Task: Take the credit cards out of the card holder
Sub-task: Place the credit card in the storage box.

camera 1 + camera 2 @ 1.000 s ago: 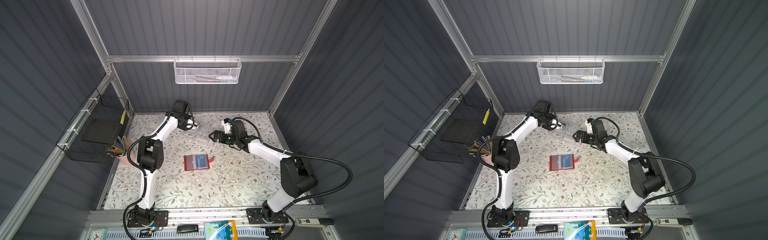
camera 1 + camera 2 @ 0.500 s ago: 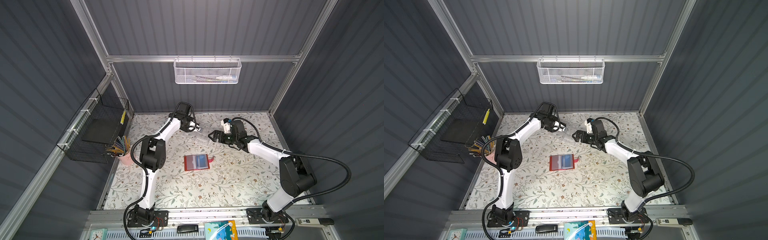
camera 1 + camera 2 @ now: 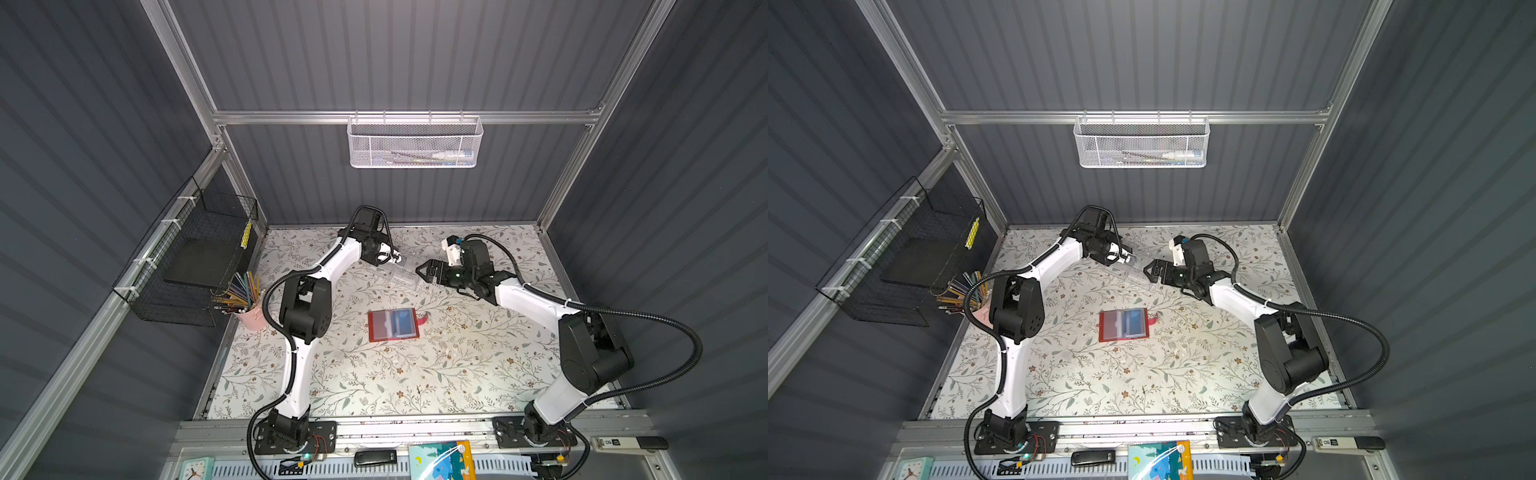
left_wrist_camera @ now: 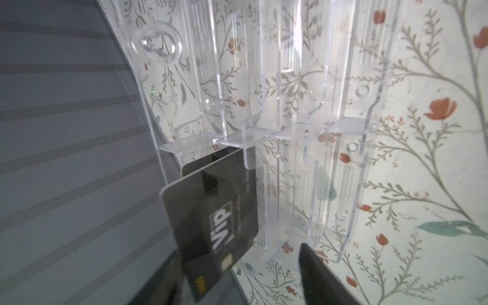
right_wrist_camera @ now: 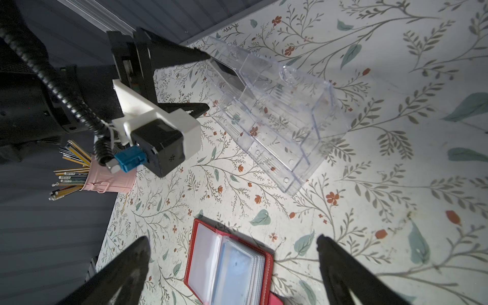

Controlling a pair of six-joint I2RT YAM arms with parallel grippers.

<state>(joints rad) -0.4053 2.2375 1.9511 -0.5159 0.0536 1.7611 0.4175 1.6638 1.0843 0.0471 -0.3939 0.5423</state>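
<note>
One black Vip card (image 4: pixel 211 211) stands tilted in the end slot of the clear acrylic organizer (image 4: pixel 290 132). We see the left gripper (image 5: pixel 208 81) spread on either side of it, one finger close to the card, the other well clear. Our red card holder (image 3: pixel 392 325) lies open on the floral table (image 3: pixel 374 374) with a bluish card (image 3: pixel 404 322) in its sleeve. Just beside the organizer, the right gripper (image 3: pixel 419 272) hovers with jaws wide apart.

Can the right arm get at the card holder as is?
Probably yes: the card holder lies open, nothing over it; the right hand is open close by, and the left hand is away at the clear organizer.
</note>
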